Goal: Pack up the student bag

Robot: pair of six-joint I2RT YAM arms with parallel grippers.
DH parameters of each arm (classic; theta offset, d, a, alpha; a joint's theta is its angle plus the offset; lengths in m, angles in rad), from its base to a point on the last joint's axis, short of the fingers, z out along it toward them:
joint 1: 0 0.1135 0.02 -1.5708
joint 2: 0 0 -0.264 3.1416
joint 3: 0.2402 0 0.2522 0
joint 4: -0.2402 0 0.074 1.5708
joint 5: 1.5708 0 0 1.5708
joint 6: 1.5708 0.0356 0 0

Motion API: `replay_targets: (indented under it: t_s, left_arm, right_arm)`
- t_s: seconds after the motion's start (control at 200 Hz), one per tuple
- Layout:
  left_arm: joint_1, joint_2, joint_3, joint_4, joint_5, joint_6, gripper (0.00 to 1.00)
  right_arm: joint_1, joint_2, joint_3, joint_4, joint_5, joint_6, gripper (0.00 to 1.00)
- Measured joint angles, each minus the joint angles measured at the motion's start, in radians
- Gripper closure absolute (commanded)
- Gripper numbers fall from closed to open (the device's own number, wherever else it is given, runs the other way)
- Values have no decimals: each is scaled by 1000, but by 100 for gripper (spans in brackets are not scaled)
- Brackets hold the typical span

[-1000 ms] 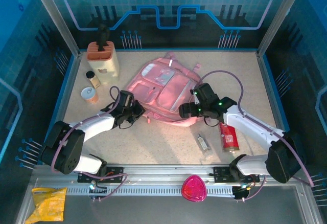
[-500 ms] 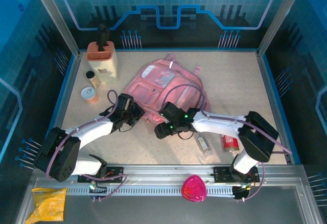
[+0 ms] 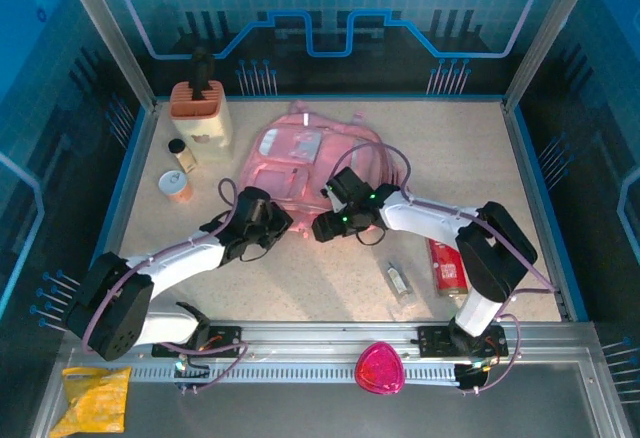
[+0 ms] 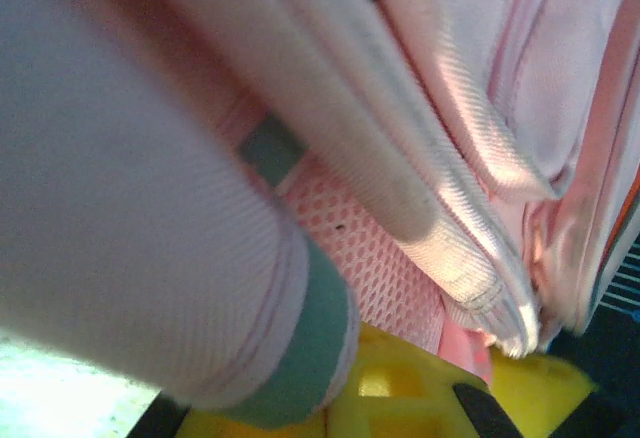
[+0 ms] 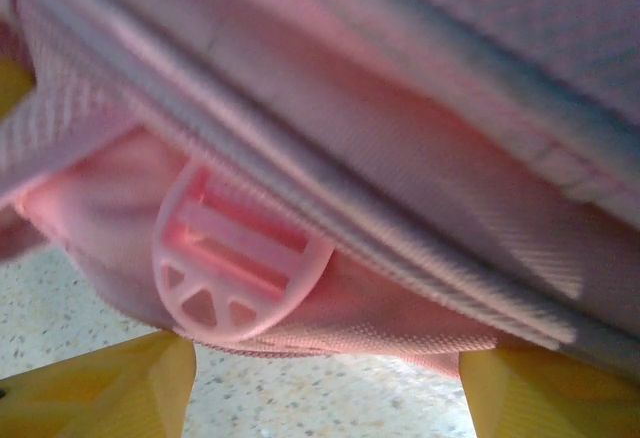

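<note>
While both arms crowd its near edge, the student bag stretches away from them.
Left gripper pinches that edge; right gripper, spread, straddles the buckle alongside.

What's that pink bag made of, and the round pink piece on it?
The bag: soft woven fabric, probably nylon or polyester; it folds and shows a fine weave, glossy on its front. The buckle: smooth moulded plastic, seemingly slightly translucent, with cut-out slots.
</note>
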Motion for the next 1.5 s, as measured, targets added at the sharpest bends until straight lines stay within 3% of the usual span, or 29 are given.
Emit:
replay_targets:
  t_s: [0.19,0.385,0.52,0.65,0.74,1.331,1.501]
  left_arm:
    - [-19,28,2,-5,3,-18,100]
    - [-30,40,6,-7,2,-19,100]
    - [-38,40,15,-13,3,-19,100]
    - [-41,40,17,-13,3,-20,100]
    - [-42,40,17,-13,2,-20,100]
    - [-42,45,17,-11,2,-19,100]
    - [-42,45,20,-12,0,-19,100]
  right_arm:
    - [27,-110,-21,-14,79,-13,24]
    - [156,-167,-59,-19,177,62,29]
    - [226,-132,-85,37,190,100,37]
    - [231,-63,-91,129,200,124,50]
    - [233,-27,-109,196,232,141,54]
    - [288,64,-197,491,435,115,57]
    - [305,79,-202,522,498,95,63]
